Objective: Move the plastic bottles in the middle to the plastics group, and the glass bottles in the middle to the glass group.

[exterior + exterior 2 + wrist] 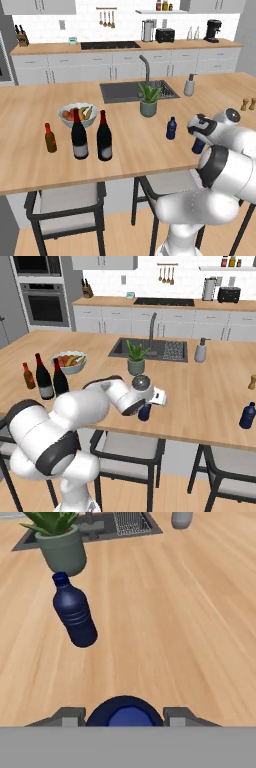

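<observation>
The wooden table (150, 150) spans the kitchen island, with a dark sink (120, 91) set into its far side and a tall faucet (146, 67) behind it. The white robot arm (220, 170) reaches in over the near edge.

On the left part of the table stand two tall dark wine bottles with red necks, close side by side, each with a pale grey label (79, 135). Just behind them sits a fruit bowl (77, 115), and to their left, a little apart, a small brown bottle with a red cap (50, 138).

Near the sink's front edge is a potted plant (148, 101), and a grey soap dispenser (189, 85) stands off the sink's right corner.

One dark blue plastic bottle (171, 128) stands upright on bare table, in front of and to the right of the plant; in the hand view it sits just before the pot. A second blue bottle (125, 712) is at the fingers (124, 716), its rounded top showing between the two tips, one on each side, close against it. The fingers look closed around it, though contact itself is hard to make out. In the right base view this bottle (144, 412) sits by the near table edge under the hand. A third blue bottle (247, 415) stands far right, well apart.
</observation>
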